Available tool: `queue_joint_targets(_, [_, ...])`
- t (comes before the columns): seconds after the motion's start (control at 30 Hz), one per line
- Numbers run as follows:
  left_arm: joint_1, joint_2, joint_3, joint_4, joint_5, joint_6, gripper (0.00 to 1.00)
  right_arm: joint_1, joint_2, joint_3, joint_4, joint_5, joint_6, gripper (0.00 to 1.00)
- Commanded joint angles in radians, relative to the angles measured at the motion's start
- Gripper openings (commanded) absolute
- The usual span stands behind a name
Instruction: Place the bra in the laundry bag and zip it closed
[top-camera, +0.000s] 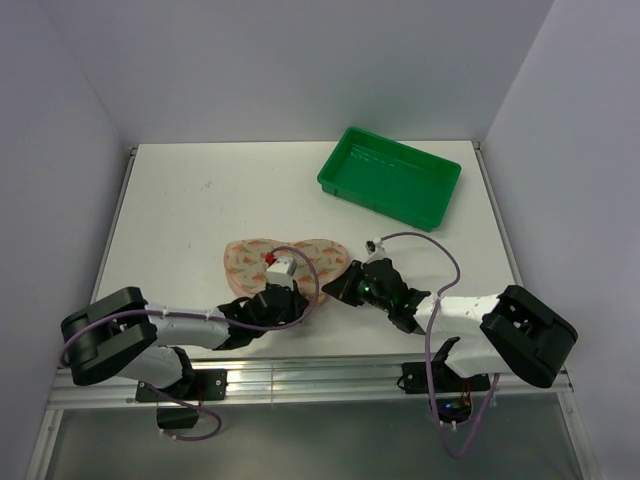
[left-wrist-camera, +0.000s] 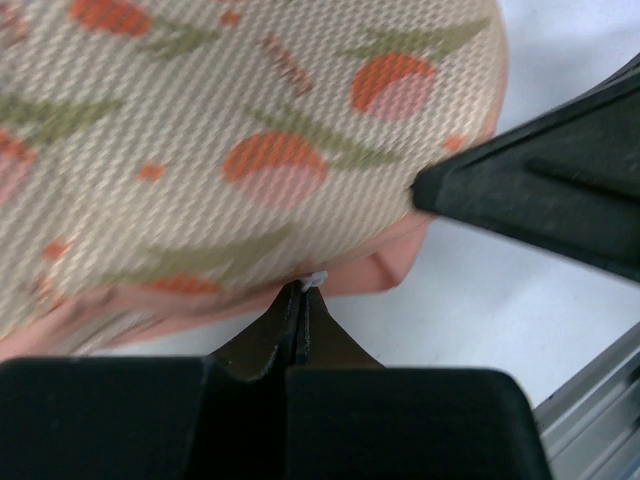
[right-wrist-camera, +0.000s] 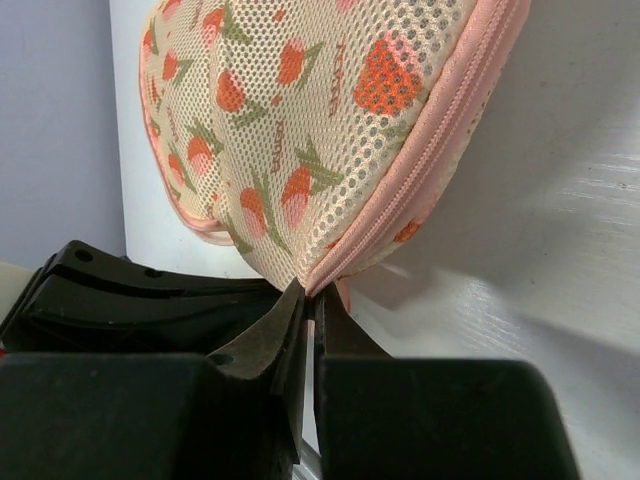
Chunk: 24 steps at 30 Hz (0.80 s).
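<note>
The laundry bag lies on the table in front of both arms, a peach-pink mesh pouch with orange-and-green marks. In the left wrist view it fills the top, and my left gripper is shut on a small pale zip pull at its pink rim. In the right wrist view my right gripper is shut on the near end of the bag's zip rim, whose teeth look closed along the visible stretch. In the top view the left gripper and right gripper sit close together. The bra is hidden.
A green plastic tray stands at the back right of the table. The white table ends in a metal rail at the near edge. Each gripper's black body shows in the other's wrist view.
</note>
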<state>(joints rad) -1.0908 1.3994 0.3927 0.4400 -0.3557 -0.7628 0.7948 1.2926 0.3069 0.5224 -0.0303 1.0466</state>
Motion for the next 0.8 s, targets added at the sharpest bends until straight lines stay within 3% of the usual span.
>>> queue_joint_targets(0.0, [0.003, -0.094, -0.066, -0.024, -0.046, -0.038, 0.00, -0.020, -0.036, 0.024, -0.024, 0.013, -0.049, 0.00])
queue_joint_targets(0.4, [0.009, -0.241, -0.115, -0.224, -0.106, -0.092, 0.00, -0.083, -0.079, 0.008, -0.071, 0.009, -0.086, 0.00])
queue_joint_targets(0.6, [0.012, -0.385, -0.150, -0.383, -0.137, -0.187, 0.00, -0.183, -0.084, 0.067, -0.218, -0.011, -0.209, 0.00])
queue_joint_targets(0.7, [0.012, -0.433, -0.169, -0.344, -0.091, -0.158, 0.00, -0.183, -0.039, 0.133, -0.216, -0.072, -0.237, 0.00])
queue_joint_targets(0.77, [0.011, -0.407, -0.160, -0.197, 0.004, -0.092, 0.00, -0.181, -0.020, 0.141, -0.199, -0.111, -0.221, 0.00])
